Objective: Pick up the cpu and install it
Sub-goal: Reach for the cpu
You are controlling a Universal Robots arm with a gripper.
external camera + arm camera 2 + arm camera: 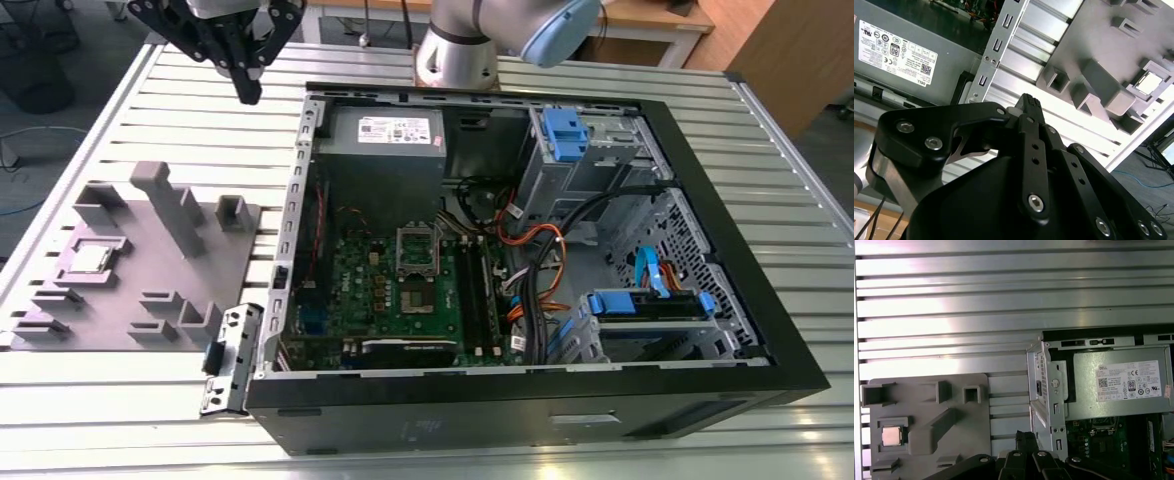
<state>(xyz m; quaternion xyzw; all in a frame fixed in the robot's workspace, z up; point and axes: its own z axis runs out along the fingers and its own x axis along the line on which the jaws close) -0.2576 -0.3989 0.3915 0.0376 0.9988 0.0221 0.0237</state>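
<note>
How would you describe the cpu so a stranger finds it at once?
At the exterior view's left of the open black computer case lies a grey moulded tray. The cpu sits in a pocket there: the only flat, silvery square among upright blocks.

A white printed label (1131, 381) sits on the grey power supply box (1089, 402) inside the computer case (1046, 390). It carries rows of small round marks and a square code patch. Its fine lines cannot be made out.
</note>
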